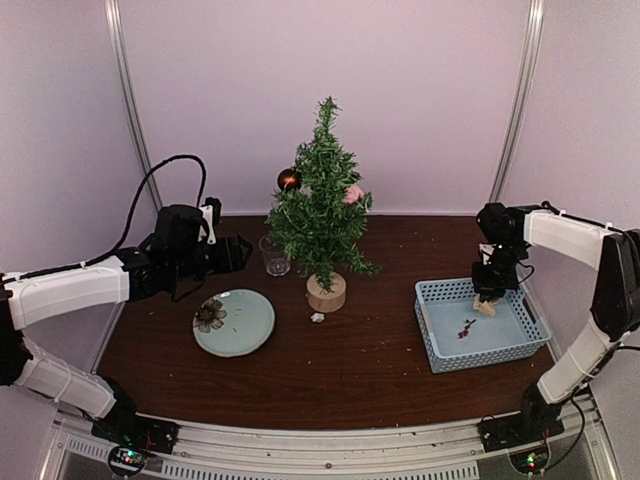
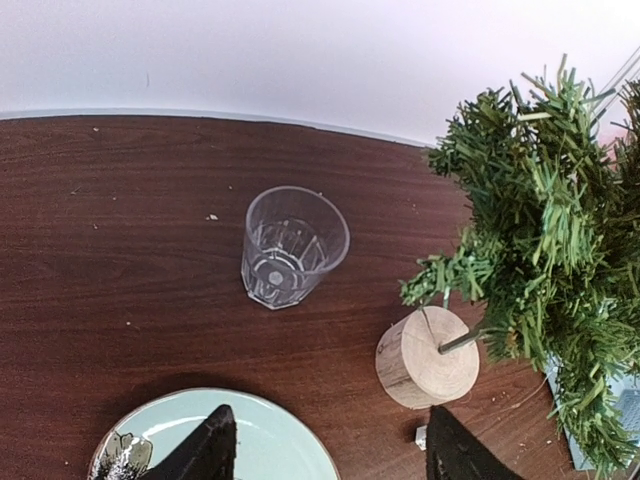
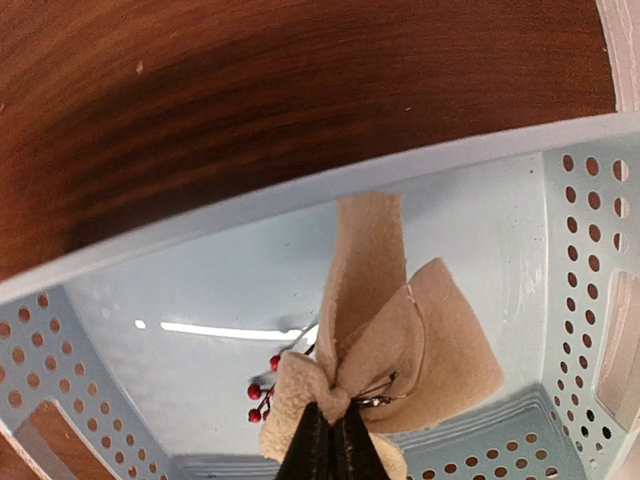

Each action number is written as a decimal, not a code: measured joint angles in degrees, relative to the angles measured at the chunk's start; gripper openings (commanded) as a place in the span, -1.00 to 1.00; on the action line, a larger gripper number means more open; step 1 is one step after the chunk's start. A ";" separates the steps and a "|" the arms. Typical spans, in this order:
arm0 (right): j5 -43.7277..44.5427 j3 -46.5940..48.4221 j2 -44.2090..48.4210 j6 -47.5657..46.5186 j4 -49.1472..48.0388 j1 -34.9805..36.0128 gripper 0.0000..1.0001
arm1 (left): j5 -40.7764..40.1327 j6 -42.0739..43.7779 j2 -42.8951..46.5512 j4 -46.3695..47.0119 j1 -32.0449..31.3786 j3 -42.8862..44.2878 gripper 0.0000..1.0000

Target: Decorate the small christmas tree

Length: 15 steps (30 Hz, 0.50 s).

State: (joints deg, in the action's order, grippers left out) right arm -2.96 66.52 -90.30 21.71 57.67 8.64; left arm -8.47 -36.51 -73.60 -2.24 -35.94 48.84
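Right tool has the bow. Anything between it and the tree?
Nothing visible. The right tool, shut on the beige bow, hangs over the blue basket; open air separates it from the small christmas tree.

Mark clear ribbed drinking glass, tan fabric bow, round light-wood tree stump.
clear ribbed drinking glass [image 2: 290, 250], left wrist view, inner wall.
tan fabric bow [image 3: 385, 340], right wrist view, middle fold.
round light-wood tree stump [image 2: 428, 358], left wrist view, top face.

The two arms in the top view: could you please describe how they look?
The left arm and right arm have white tubular shells and black joints. A looping black cable runs to the left one. The left hand and right hand are black with tapered fingers.
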 measured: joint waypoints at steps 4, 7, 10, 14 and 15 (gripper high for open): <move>0.04 1.18 3.23 -6.08 1.92 6.08 -1.00 | 0.00 0.00 0.00 -0.94 0.00 0.00 0.28; -0.55 4.13 4.87 -8.92 2.23 11.72 -1.00 | 0.11 0.24 0.04 -1.33 0.00 0.00 0.26; -5.07 7.52 5.22 -10.01 1.97 16.09 -1.00 | 1.51 2.10 0.35 -1.25 0.00 -0.11 0.23; -14.40 9.60 5.18 -9.70 2.16 18.05 -1.00 | 4.33 11.78 3.02 -0.24 -2.62 -1.42 0.24; -16.92 10.16 5.07 -9.53 2.82 18.51 -1.00 | 5.03 15.21 3.78 -0.39 -4.35 -1.46 0.24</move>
State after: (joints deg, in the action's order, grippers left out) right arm -19.88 76.69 -85.23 12.19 60.49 27.16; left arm -3.44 -21.30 -69.82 -2.63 -40.29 47.37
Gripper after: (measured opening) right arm 0.005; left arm 0.619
